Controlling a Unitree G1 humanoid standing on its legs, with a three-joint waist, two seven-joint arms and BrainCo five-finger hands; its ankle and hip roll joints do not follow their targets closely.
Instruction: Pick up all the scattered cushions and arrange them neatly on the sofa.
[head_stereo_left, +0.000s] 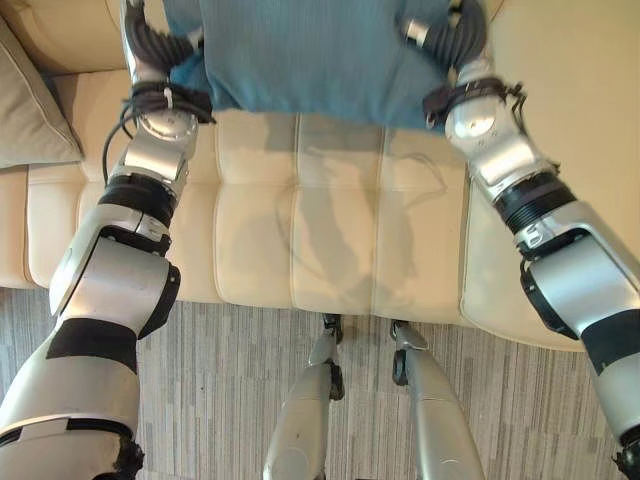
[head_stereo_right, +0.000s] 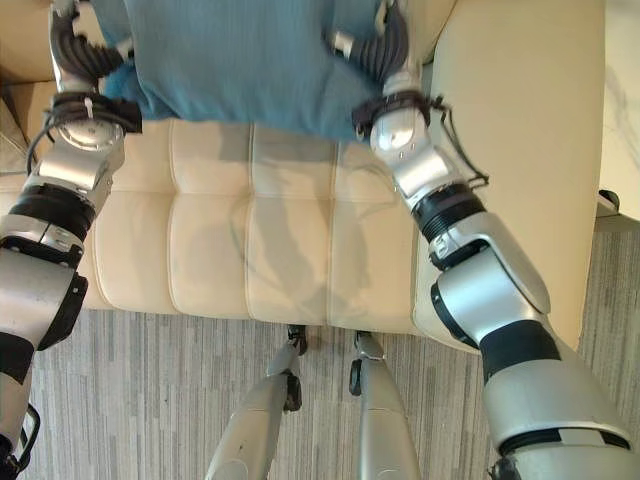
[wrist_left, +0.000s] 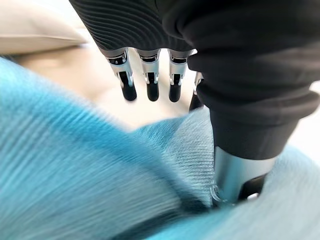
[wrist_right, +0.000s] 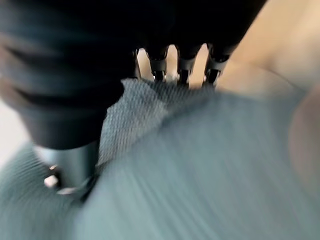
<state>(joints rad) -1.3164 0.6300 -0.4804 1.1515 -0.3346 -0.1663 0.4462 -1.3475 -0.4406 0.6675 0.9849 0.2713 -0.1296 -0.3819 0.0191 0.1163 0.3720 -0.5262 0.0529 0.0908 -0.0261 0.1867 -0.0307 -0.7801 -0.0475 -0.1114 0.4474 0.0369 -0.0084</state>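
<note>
This looks like a home living room. A cream leather sofa with stitched seat panels stands on a grey striped carpet. A beige cushion leans in the sofa's corner, and a blue cushion is held between two robot hands above the seat, the soft furnishings of a lounge.

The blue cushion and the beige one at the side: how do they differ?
The blue cushion is teal and held between the left hand and right hand, above the sofa seat; the beige cushion is tan, untouched, resting at the sofa's left end. Both are soft fabric cushions.
</note>
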